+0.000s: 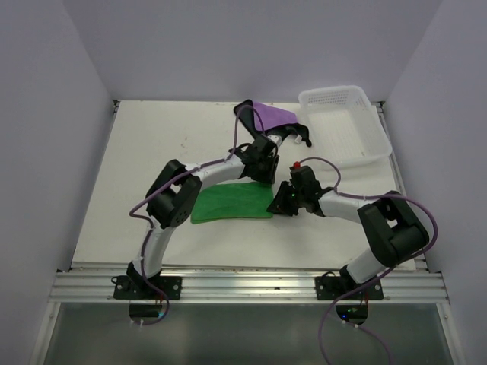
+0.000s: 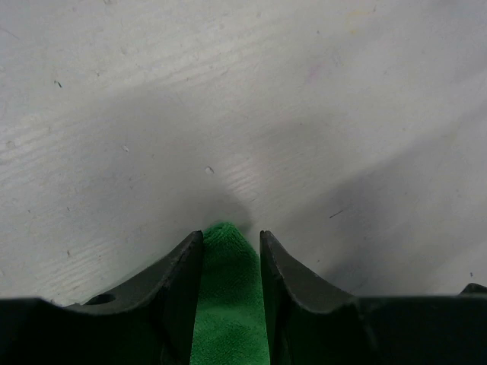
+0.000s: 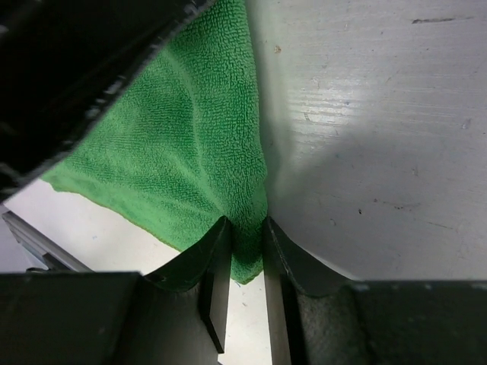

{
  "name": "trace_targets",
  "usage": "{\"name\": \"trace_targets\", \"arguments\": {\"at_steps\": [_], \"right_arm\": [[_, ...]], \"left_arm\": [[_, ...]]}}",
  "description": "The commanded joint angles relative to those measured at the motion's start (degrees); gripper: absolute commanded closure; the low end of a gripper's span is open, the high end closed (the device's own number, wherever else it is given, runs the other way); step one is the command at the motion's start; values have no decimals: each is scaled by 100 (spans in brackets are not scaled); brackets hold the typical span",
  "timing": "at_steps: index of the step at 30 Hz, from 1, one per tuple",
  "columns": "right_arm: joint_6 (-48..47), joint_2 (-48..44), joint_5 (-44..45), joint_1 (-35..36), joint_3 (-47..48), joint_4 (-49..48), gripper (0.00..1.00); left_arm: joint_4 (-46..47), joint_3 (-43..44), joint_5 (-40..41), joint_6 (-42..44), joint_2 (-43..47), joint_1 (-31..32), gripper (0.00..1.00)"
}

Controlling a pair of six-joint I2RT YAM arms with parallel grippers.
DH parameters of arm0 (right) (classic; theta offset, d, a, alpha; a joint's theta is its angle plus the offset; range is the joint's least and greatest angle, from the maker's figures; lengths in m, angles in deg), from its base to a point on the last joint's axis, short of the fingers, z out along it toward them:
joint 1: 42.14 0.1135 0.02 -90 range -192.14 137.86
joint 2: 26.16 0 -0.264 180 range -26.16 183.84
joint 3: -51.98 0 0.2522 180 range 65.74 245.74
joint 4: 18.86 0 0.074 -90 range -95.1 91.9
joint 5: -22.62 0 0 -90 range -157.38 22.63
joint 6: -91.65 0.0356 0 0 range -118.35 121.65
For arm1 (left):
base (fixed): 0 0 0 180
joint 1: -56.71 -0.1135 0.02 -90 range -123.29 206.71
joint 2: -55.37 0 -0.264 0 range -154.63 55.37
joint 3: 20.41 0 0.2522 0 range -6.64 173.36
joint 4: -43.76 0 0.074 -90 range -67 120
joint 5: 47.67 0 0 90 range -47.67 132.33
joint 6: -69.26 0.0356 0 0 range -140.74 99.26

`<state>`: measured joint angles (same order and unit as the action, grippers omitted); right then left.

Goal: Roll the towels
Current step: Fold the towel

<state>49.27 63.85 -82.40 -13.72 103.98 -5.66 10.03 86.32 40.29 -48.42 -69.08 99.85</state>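
Observation:
The green towel (image 1: pixel 232 204) lies flat on the white table, in front of both arms. At its far right corner, my left gripper (image 1: pixel 265 175) has its jaws closing on a peak of green cloth (image 2: pixel 228 304), which fills the gap between the fingers (image 2: pixel 230 237). My right gripper (image 1: pixel 278 202) pinches the towel's near right corner (image 3: pixel 190 137) between its narrow jaws (image 3: pixel 247 225). The purple towel (image 1: pixel 272 116) with its black back lies crumpled at the back of the table, beside the basket, with no gripper on it.
A white plastic lattice basket (image 1: pixel 364 103) stands at the back right corner, close to the purple towel. Grey walls enclose the table on three sides. A metal rail (image 1: pixel 243 285) runs along the near edge. The left arm's dark body (image 3: pixel 76 61) looms over the right wrist view.

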Motion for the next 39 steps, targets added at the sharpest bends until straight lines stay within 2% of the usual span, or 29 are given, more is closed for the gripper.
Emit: {"name": "trace_targets", "arguments": {"at_steps": [1, 10, 11, 12, 14, 15, 17, 21, 27, 33, 39], "right_arm": [[46, 60, -79, -12, -150, -173, 75], [81, 200, -202, -4, -229, -349, 79], [81, 183, -194, -4, -238, -340, 80], [73, 174, -168, -12, -247, -331, 82], [20, 130, -150, -12, -247, -279, 89], [2, 113, -158, -4, -238, -252, 91], [-155, -36, -106, 23, -177, -60, 98], [-630, -458, 297, 172, 122, 635, 100], [-710, -1011, 246, 453, 614, 1338, 100], [-868, -1223, 658, 1226, 1650, 2182, 100], [-728, -1390, 1133, 1367, 1556, 2358, 100]], "left_arm": [[-385, 187, 178, 184, -63, 55, 61], [-596, 116, 468, 149, -1, 63, 61], [-596, 160, 451, 158, -18, 55, 65], [-587, 178, 442, 167, -19, 63, 75], [-631, 283, 451, 184, -89, 63, 82], [-657, 335, 450, 202, -124, 63, 92], [-763, 484, 512, 211, -168, 63, 100], [-693, 494, 713, 219, 77, 55, 100], [-780, 643, 950, 272, 640, -103, 100], [-790, 652, 1118, 334, 1211, -305, 100], [-658, 477, 1435, 342, 1739, -358, 100]]}}
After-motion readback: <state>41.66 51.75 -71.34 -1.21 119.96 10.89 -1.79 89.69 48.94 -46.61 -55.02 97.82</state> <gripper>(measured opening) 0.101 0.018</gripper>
